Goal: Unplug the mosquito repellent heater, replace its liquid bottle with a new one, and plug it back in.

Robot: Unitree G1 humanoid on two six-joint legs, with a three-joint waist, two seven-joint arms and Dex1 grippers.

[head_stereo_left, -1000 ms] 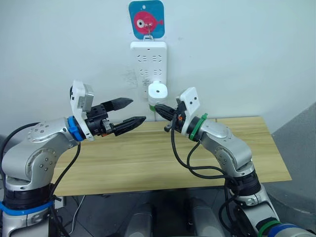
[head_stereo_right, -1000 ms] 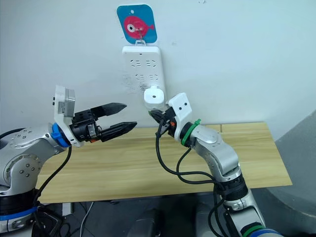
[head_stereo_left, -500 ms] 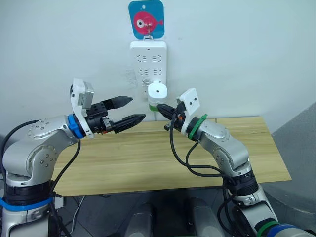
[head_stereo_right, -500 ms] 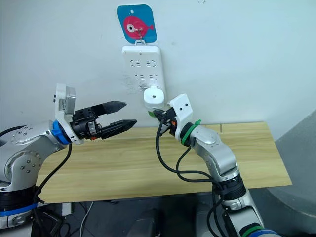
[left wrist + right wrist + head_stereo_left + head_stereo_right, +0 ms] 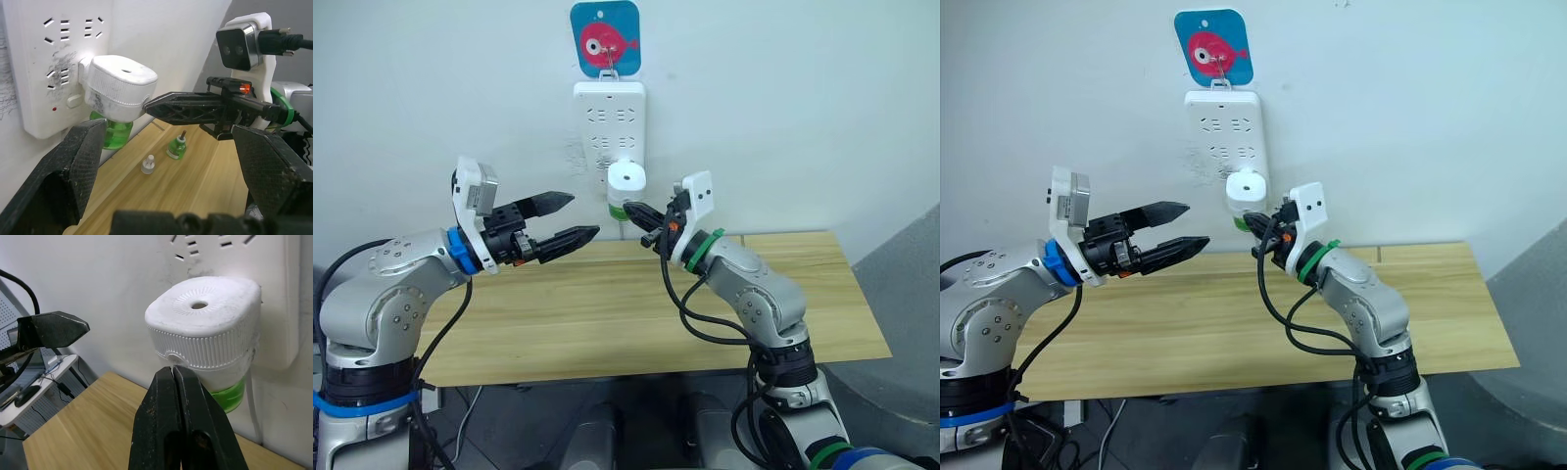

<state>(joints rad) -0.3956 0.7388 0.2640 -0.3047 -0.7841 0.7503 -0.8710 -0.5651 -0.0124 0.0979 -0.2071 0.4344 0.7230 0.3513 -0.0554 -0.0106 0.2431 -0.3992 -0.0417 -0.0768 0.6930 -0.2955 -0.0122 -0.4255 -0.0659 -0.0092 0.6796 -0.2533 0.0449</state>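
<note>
Both grippers are held near the plugged-in heater [image 5: 626, 184]: right gripper [image 5: 639, 214] pressed together (touching its front edge), left gripper [image 5: 570, 217] spread, well left.

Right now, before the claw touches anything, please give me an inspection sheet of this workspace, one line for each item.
Surface: wooden table against the wall.
Job's things: mosquito repellent heater plugged into the power strip, green bottle fitted under it. Spare green bottle and small white cap stand on the table near the wall.
Clutter: nothing seen.
Grippers: left claw open, held in the air left of the heater. Right claw shut, its tip just below the heater's white body; contact cannot be told.
Cables: black cables loop under the right arm above the table.
Surroundings: white wall, blue fish card hung above the strip.
</note>
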